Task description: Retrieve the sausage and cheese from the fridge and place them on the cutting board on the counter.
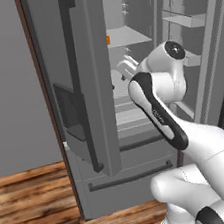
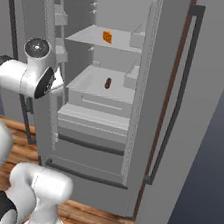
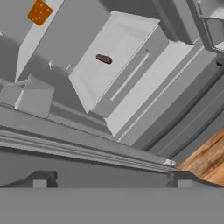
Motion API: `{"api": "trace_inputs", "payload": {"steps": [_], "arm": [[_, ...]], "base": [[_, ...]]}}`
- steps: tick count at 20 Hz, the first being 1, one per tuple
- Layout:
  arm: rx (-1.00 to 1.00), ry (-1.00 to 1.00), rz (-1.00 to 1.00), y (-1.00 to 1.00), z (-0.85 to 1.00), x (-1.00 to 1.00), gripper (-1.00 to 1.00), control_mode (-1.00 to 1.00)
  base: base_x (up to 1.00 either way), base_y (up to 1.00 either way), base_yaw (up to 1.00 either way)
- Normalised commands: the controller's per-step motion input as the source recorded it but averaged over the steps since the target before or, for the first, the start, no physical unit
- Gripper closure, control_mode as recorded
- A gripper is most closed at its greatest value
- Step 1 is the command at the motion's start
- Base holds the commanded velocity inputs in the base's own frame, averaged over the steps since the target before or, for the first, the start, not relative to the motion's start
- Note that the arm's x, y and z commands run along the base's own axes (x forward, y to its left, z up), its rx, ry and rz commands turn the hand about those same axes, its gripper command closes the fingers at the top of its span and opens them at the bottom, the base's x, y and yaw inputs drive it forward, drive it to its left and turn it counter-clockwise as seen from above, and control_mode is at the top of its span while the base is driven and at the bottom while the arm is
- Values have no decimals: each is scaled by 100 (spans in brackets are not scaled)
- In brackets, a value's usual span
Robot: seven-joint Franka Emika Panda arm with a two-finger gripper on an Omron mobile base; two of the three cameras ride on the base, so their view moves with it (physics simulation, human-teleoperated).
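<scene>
Two items in fridge [image 2: 152, 89]: cheese [image 3: 39, 12] upper left, sausage [image 3: 103, 59] upper centre. End effector [image 3: 111, 177] at bottom: spread wide, holding nothing, touching nothing.

In the left base view, the open grey fridge door [image 1: 87, 82] hides most of the orange-yellow cheese wedge [image 1: 108, 40]; the white arm [image 1: 163, 102] covers the lower shelves.

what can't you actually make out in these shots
- Cheese, left base view: the open fridge door covers all but an orange sliver.
- Sausage, right base view: too small to show detail.
- Gripper, hand view: all but the fingertips is cut off by the bottom edge.
- Fridge, right base view: the top is cropped.
</scene>
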Motion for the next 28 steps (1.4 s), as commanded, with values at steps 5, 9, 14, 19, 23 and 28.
{"api": "trace_inputs", "payload": {"steps": [5,9,14,19,23,28], "arm": [[4,0,8,-5,-7,51,-100,-100],[8,1,1,-2,0,50,-100,-100],[9,0,1,-18,0,67,-100,-100],[11,0,9,-16,-11,84,-100,-100],[11,0,12,-6,-11,85,-100,-100],[6,-1,14,5,-12,69,-100,-100]], "base": [[0,0,0],[0,0,0],[0,0,0],[0,0,0],[0,0,0],[0,0,0]]}}
